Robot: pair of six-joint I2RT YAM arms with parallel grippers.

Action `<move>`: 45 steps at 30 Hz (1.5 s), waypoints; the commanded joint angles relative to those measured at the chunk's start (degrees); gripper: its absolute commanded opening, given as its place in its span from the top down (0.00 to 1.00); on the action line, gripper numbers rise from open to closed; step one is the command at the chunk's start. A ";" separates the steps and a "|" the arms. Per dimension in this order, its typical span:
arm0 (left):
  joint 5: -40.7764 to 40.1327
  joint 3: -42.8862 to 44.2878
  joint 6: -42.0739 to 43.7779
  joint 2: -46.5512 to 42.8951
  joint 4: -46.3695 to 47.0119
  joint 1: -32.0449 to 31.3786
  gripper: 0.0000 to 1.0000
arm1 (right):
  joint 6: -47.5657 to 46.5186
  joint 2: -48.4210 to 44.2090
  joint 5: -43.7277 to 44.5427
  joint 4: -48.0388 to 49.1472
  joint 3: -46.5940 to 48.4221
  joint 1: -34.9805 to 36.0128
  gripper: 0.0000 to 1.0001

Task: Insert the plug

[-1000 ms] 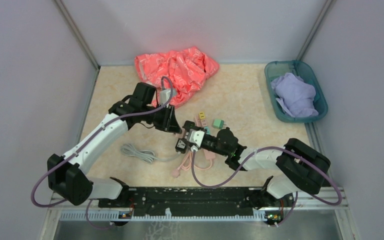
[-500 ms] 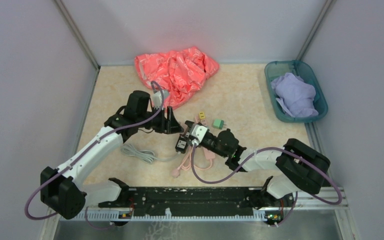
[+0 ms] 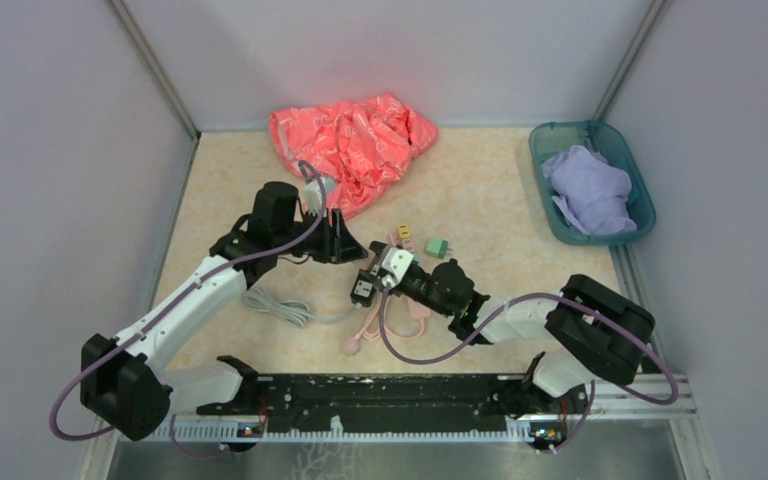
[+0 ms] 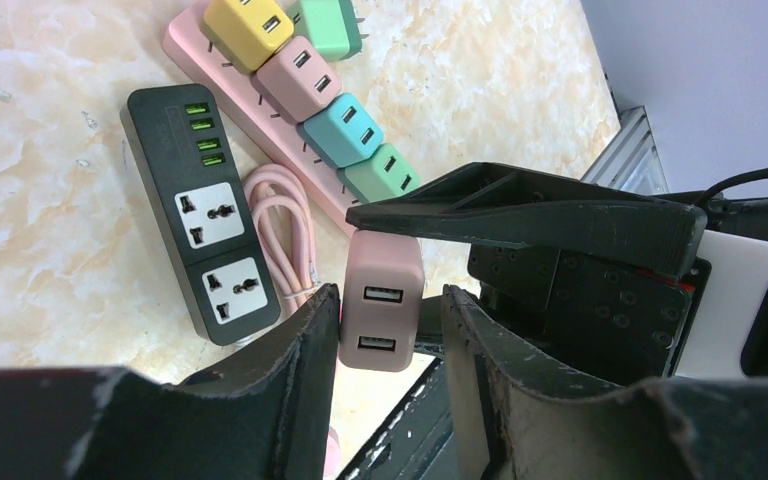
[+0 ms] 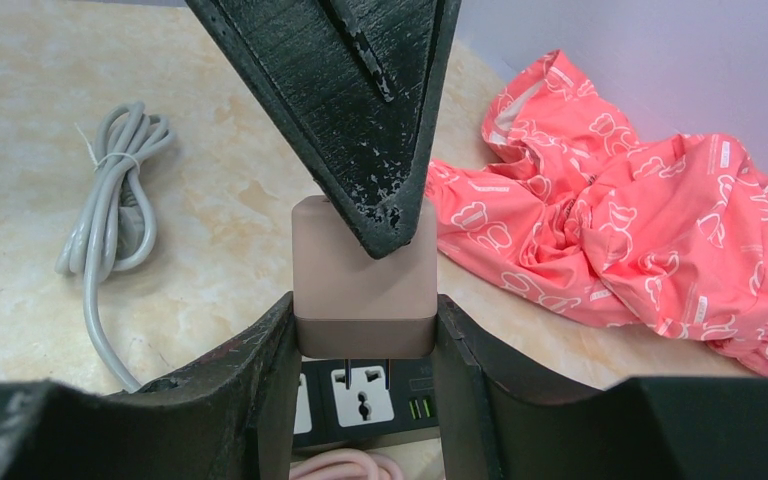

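A pink two-port USB plug [image 5: 364, 280] is clamped between my right gripper's [image 5: 364, 305] fingers, prongs down. The prongs hang in the air, well above the black power strip [image 5: 360, 395]. My left gripper [image 4: 388, 300] straddles the same plug [image 4: 381, 312] from the other side. Its left finger rests against the plug and a gap shows at its other finger, so it stands open. In the top view both grippers meet over the black strip [image 3: 363, 289], the left [image 3: 352, 250] from the upper left, the right [image 3: 380, 270] from the lower right.
A pink power strip [image 4: 290, 90] holding several coloured chargers lies just right of the black one, with a coiled pink cable [image 4: 285, 220] beside it. A grey cable [image 3: 275, 305] lies left, red cloth [image 3: 355, 140] at the back, and a teal bin [image 3: 540, 140] of lilac cloth far right.
My left arm has shifted slightly, and its jaws widened, then narrowed around the plug. My right gripper has held the plug almost still over the black strip.
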 commanded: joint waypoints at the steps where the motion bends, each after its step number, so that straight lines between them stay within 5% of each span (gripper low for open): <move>1: 1.87 -0.76 0.23 0.83 1.87 -0.03 0.53 | 1.56 0.71 0.71 5.31 1.76 0.73 0.86; 9: 2.30 -0.89 0.88 2.23 1.31 -0.08 0.54 | 2.26 1.00 0.56 5.57 2.11 0.78 0.86; 15: 3.18 -0.72 1.33 2.02 1.23 -0.15 0.68 | 3.49 1.18 1.44 6.11 2.13 0.77 0.85; 21: 0.93 0.24 2.69 1.73 -1.13 -0.09 0.93 | 7.83 0.97 2.47 6.20 1.71 0.77 0.66; 31: -10.86 3.14 4.68 1.85 -6.98 -0.09 0.99 | 24.72 -2.39 11.45 -9.31 4.92 0.77 0.48; 45: -20.25 4.47 3.40 5.88 -7.70 -0.97 1.00 | 40.09 2.36 21.63 -31.28 13.76 0.64 0.56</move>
